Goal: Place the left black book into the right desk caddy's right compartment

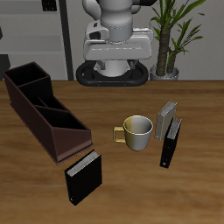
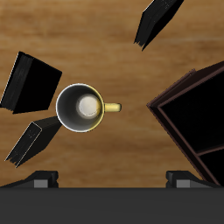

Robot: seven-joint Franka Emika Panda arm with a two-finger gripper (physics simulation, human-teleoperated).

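Toward the side edge of the desk opposite the caddy, the left black book (image 1: pixel 171 143) stands upright on the wood, a thin dark slab seen edge-on from the exterior view. Just behind it, a little nearer the back edge, stands the grey book (image 1: pixel 166 120); the two are close together, and I cannot tell whether they touch. In the wrist view the left black book (image 2: pixel 31 83) shows as a black slab beside the mug, with the grey book (image 2: pixel 26 144) close by.

Between the books and the caddy, about mid-desk, sits a yellow mug (image 1: pixel 137 131), its handle turned toward the caddy. From the wrist view the mug (image 2: pixel 83 107) is seen from straight above, its mouth open.

The right desk caddy (image 1: pixel 44 109) lies slantwise, one end near a back corner of the desk and the other reaching toward the desk's middle. Its right compartment (image 1: pixel 68 133) is the cell at the end nearer the front edge; it holds nothing. That cell's dark interior also fills one side of the wrist view (image 2: pixel 197 114).

Close to the front edge, just beyond the caddy's near end, stands another black book with a pale speckled page edge (image 1: pixel 83 178).

The robot arm (image 1: pixel 114 39) rises at the back edge. The gripper (image 2: pixel 112 179) hangs high above the mug with its fingers (image 2: pixel 39 179) spread wide and nothing between them.
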